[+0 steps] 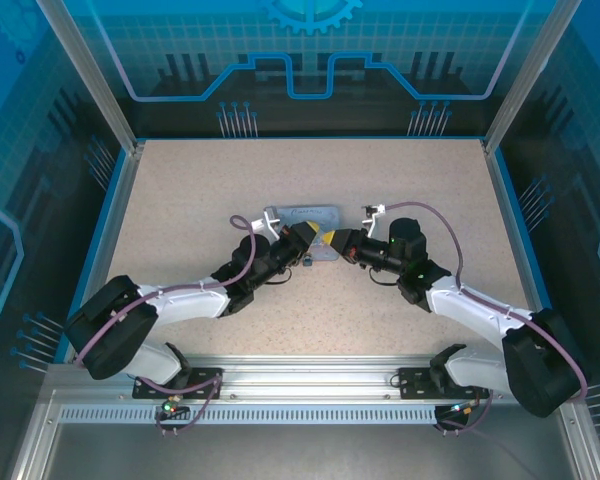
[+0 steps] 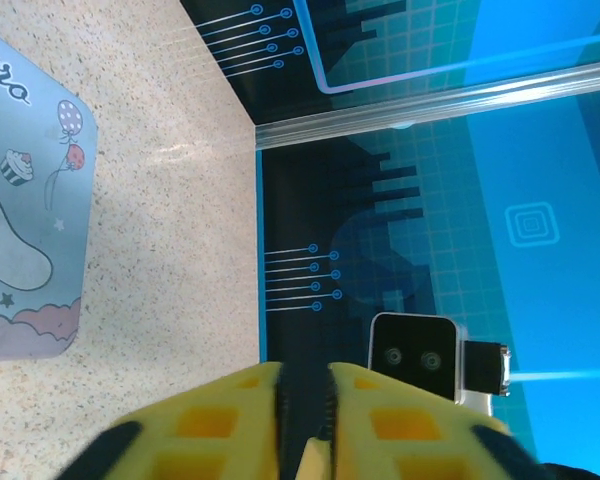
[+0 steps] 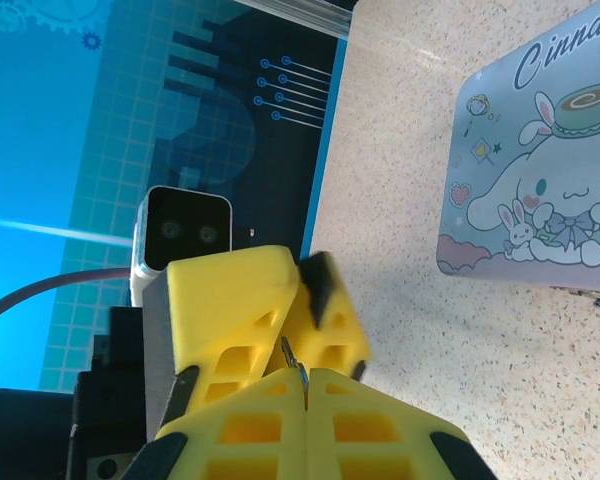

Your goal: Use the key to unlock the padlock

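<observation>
Right gripper (image 3: pixel 305 382) is clenched on the key (image 3: pixel 291 355), a thin sliver poking from its tips. Left gripper (image 2: pixel 305 388) sits at its nine o'clock, jaws cracked apart and gripping nothing I can see. The padlock (image 1: pixel 307 262), probably that dark speck at the tin's (image 1: pixel 315 213) six o'clock edge, wants pinning first. Then square the key to the keyway.

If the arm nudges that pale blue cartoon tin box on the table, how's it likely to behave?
The pale blue rectangular cartoon tin box lies flat and low on the speckled tabletop, so it would probably slide rather than tip or roll. It looks rigid, unlikely to flex. Its smooth printed surface may be slippery to pinch.
</observation>
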`<action>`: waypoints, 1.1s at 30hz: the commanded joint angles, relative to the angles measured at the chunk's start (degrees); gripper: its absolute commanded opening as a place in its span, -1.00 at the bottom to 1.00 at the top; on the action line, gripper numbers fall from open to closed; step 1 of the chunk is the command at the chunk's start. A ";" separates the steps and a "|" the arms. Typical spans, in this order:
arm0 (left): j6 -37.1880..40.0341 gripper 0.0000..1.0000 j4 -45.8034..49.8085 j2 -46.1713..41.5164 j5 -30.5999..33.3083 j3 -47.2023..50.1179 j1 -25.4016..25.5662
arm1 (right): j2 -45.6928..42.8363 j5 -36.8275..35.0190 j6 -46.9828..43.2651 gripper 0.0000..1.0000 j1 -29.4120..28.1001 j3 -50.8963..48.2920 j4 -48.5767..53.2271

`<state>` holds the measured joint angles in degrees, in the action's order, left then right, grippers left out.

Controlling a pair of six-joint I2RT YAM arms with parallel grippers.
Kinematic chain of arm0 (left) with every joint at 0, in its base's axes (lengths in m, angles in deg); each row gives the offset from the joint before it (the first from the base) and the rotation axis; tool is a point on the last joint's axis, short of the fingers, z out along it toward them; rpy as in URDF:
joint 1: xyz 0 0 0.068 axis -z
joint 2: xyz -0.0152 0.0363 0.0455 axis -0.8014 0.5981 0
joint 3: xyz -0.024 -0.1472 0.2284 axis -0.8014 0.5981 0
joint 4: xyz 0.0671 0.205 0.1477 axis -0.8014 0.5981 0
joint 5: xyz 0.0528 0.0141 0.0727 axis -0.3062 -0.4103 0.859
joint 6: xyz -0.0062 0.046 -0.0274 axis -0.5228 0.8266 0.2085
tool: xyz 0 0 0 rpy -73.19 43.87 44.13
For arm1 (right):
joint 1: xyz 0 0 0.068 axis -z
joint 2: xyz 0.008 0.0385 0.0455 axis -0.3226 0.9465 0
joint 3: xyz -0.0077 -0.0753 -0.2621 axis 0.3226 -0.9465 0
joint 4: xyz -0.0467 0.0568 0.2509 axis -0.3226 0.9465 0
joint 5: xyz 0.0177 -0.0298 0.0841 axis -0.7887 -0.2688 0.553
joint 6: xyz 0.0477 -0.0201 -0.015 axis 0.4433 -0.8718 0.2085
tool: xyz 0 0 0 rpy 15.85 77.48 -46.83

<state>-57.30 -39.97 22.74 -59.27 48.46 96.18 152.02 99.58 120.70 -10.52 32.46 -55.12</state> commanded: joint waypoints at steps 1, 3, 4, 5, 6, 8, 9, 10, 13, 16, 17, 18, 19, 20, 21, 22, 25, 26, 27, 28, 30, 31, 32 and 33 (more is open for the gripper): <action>1.90 0.04 2.83 -3.08 1.21 -0.52 -0.32 | -1.83 -0.24 -1.61 -1.00 -0.15 0.53 0.20; 3.68 0.38 5.94 -6.12 1.22 -0.61 -1.08 | -2.49 -0.43 -2.20 -1.00 0.44 -0.05 1.41; 4.67 0.56 8.58 -7.82 1.08 -0.82 -1.65 | -2.82 -0.43 -2.40 -1.00 0.89 -0.30 2.27; 5.56 0.70 11.09 -9.39 0.83 -1.04 -2.22 | -3.10 -0.28 -2.71 -1.00 1.33 -0.48 2.87; 6.88 0.84 14.05 -11.18 0.40 -1.30 -3.01 | -3.31 -0.14 -3.28 -1.00 1.84 -0.49 3.75; 9.53 0.97 20.79 -14.48 -0.77 -2.21 -4.43 | -3.60 0.10 -4.45 -1.00 2.79 -0.33 5.55; 11.84 0.98 24.37 -16.01 -1.46 -2.87 -5.05 | -3.66 0.56 -5.06 -1.00 3.42 -0.26 5.80; 14.66 0.98 28.39 -17.35 -2.20 -3.87 -5.59 | -3.67 1.08 -5.83 -1.00 4.06 -0.32 5.60; 22.29 0.98 41.49 -19.81 -2.42 -7.46 -6.07 | -3.36 2.43 -8.87 -1.00 6.21 0.62 7.93; 24.65 0.98 51.64 -19.71 -0.79 -9.42 -6.11 | -1.74 3.73 -10.12 -1.00 8.61 1.31 8.22; 24.44 0.98 53.73 -19.33 -0.32 -9.39 -6.09 | -1.01 4.16 -10.28 -1.00 9.30 1.61 8.01; 24.24 0.98 55.69 -18.81 0.06 -9.14 -6.09 | -0.06 4.54 -10.32 -1.00 9.97 2.06 7.86; 24.37 0.98 56.76 -18.22 0.04 -8.58 -6.15 | 0.89 4.72 -10.33 -1.00 10.41 2.52 7.34; 25.07 0.98 57.06 -17.62 -0.52 -8.04 -6.10 | 1.68 4.88 -10.34 -1.00 10.74 2.95 6.70; 26.49 0.98 56.73 -16.84 -1.48 -7.19 -6.03 | 2.71 4.70 -10.47 -1.00 11.05 3.62 6.28; 27.84 0.98 55.12 -16.01 -2.66 -6.05 -5.92 | 3.71 4.35 -10.39 -1.00 11.35 4.50 6.29; 32.48 0.98 47.32 -13.52 -6.74 -2.29 -5.00 | 7.12 4.06 -9.97 -1.00 12.09 7.06 4.98; 33.79 0.98 45.88 -12.81 -7.00 -1.67 -4.49 | 8.22 4.04 -10.25 -1.00 12.22 8.07 4.88; 35.51 0.98 44.72 -11.88 -7.19 -1.30 -3.73 | 9.70 3.95 -10.64 -1.00 12.30 9.41 4.97; 37.21 0.98 43.44 -10.83 -7.68 -1.10 -3.25 | 11.18 3.81 -10.58 -1.00 12.40 10.69 5.01; 39.74 0.98 41.30 -9.16 -8.07 -0.84 -2.10 | 14.30 3.91 -9.83 -1.00 12.56 12.41 3.36; 40.90 0.98 40.43 -8.38 -7.72 -0.67 -1.48 | 15.83 3.88 -9.01 -1.00 12.54 13.02 2.18; 41.50 0.98 39.68 -7.56 -7.27 -0.50 -1.10 | 17.33 3.87 -8.23 -1.00 12.52 13.55 0.64; 42.06 0.98 38.47 -6.64 -7.02 -0.06 -0.83 | 19.13 3.96 -7.15 -1.00 12.55 13.93 -1.23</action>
<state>-21.00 4.33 14.52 -65.37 47.45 94.48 168.08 103.03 112.07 1.35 44.63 -51.93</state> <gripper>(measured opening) 0.990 0.051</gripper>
